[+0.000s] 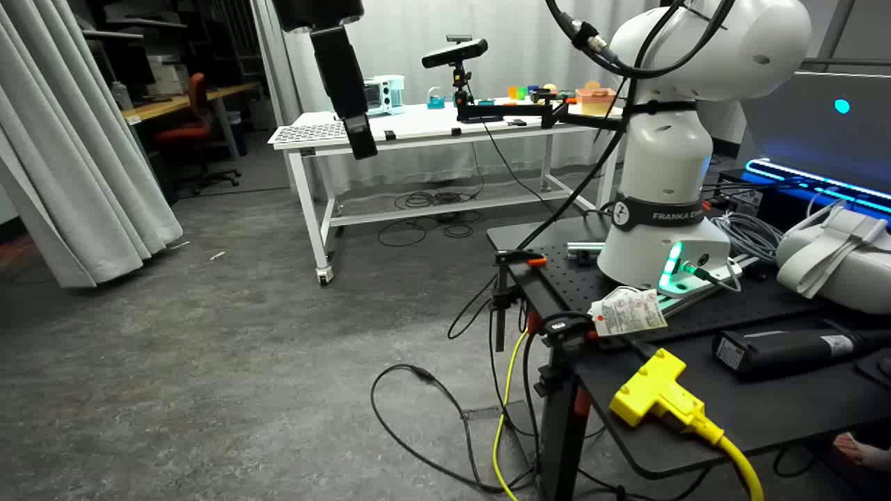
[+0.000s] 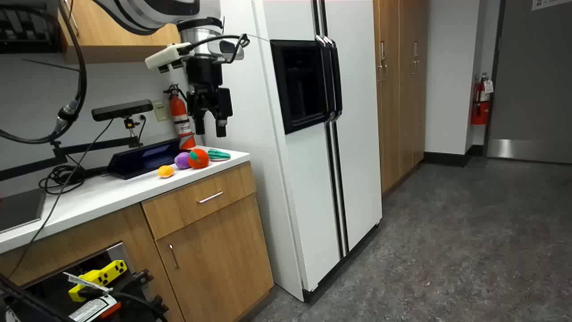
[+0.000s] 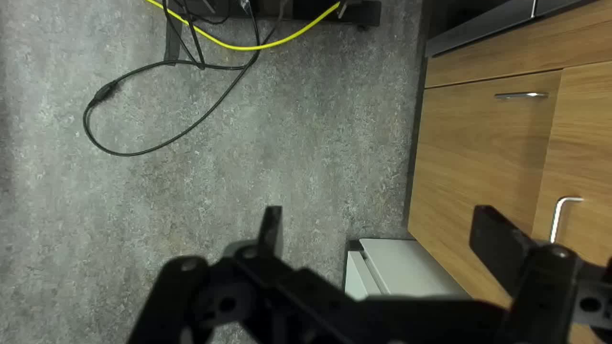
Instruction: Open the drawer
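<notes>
The drawer [image 2: 178,215] is shut under the white countertop in an exterior view. Its tan wooden front has a horizontal silver handle [image 2: 210,197]; its inside is hidden. In the wrist view the drawer front [image 3: 588,124] is at the right edge, with its silver handle [image 3: 557,217] just above my right-hand finger in the picture. My gripper [image 2: 210,129] points down, above the level of the countertop and apart from the drawer. It also shows in the wrist view [image 3: 378,227], its fingers wide apart with nothing between them. In an exterior view the gripper [image 1: 363,142] appears side-on.
A cabinet door [image 2: 214,264] with its own handle lies below the drawer. A white fridge [image 2: 286,179] stands beside the cabinet. Toy fruit and vegetables, including a red one [image 2: 199,158], and a dark blue bin [image 2: 145,157] sit on the countertop [image 2: 98,201]. Cables [image 3: 143,153] lie on the floor.
</notes>
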